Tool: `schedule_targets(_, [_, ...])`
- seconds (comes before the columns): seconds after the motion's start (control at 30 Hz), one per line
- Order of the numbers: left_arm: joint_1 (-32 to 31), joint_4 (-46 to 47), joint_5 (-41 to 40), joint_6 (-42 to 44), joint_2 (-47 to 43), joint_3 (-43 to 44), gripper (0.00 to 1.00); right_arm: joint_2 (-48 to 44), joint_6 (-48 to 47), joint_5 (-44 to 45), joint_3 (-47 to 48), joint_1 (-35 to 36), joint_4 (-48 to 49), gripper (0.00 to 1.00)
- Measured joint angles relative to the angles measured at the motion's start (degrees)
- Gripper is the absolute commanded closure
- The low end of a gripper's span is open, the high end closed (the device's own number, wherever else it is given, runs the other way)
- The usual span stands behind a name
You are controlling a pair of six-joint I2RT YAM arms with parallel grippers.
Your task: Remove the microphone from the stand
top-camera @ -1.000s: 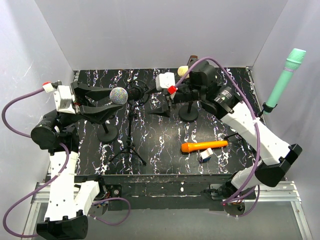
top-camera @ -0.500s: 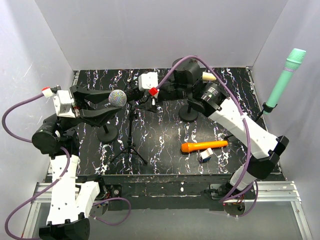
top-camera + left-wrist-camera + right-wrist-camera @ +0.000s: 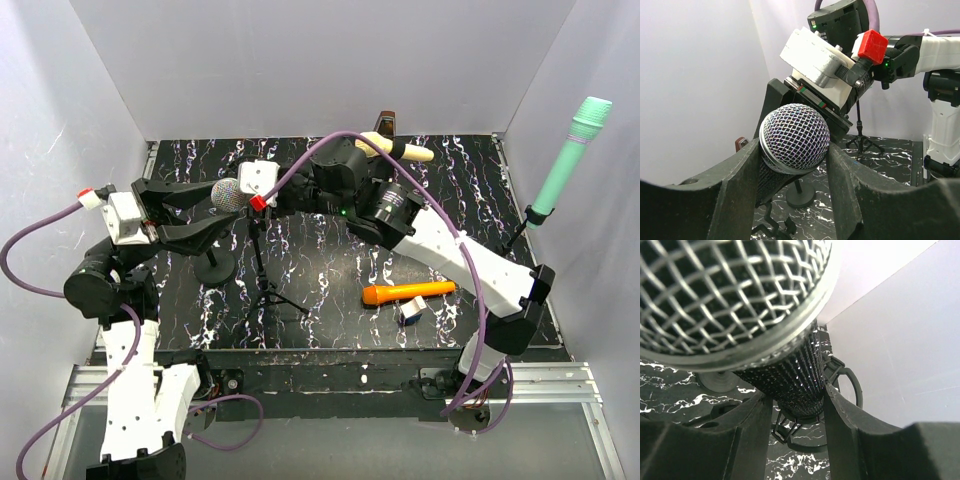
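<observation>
The step in hand is the grasp before the lift: the microphone (image 3: 228,194), left of centre in the top view, sits on the tripod stand (image 3: 263,288) with both arms on it. The left gripper (image 3: 792,152) has its fingers (image 3: 735,190) clamped just below the mesh head. The right gripper (image 3: 792,407), reaching in from the right of the frame, has its fingers (image 3: 850,435) pressed to either side of the dark handle, with no gap visible. The next move likely calls for drawing the handle out along its own axis while the stand stays steady; its thin legs could tip. Close by at lower left stands a round-base stand (image 3: 213,266). An orange microphone (image 3: 410,293) lies well apart on the bench (image 3: 330,262), and a green microphone (image 3: 570,160) rises at upper right.
</observation>
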Motion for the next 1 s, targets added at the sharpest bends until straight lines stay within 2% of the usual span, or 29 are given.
schedule_targets(0.1, [0.11, -1.01, -0.17, 0.68, -0.33, -0.04, 1.0, -0.22, -0.72, 0.92, -0.57, 0.26, 0.42, 0.93])
schedule_targets(0.13, [0.13, -1.4, -0.15, 0.87, -0.44, -0.04, 0.96, -0.68, -1.16, 1.18, -1.55, 0.26, 1.09, 0.96])
schedule_targets(0.2, [0.13, -2.29, 0.11, 1.07, -0.61, -0.04, 0.55, -2.32, -2.05, 1.7, -4.28, 0.26, 2.69, 0.99])
schedule_targets(0.27, [0.13, -3.13, 0.33, 1.16, -0.76, -0.04, 0.36, -3.93, -2.62, 2.58, -6.69, 0.26, 3.8, 0.99])
schedule_targets(0.3, [0.13, -3.65, 0.44, 1.16, -0.92, -0.07, 0.21, -4.74, -3.02, 3.08, -7.91, 0.26, 4.44, 0.99])
schedule_targets(0.33, [0.22, -4.07, 0.26, 1.33, -1.11, -0.24, 0.02, -5.25, -3.19, 3.74, -8.74, 0.26, 4.96, 0.99])
schedule_targets(0.63, [0.9, -5.6, -2.62, 3.41, 0.09, -2.49, 0.02, -5.18, -2.49, 6.8, -9.07, -0.07, 5.51, 0.99])
schedule_targets(0.83, [0.59, -6.58, -2.93, 7.21, 4.66, 0.2, 0.02, -3.17, -1.38, 7.76, -7.74, -0.26, 7.1, 0.99])
schedule_targets(1.0, [-1.4, -6.47, -1.57, 9.55, 8.63, 1.79, 0.13, -1.7, -0.55, 8.66, -6.78, -0.61, 8.13, 0.99])
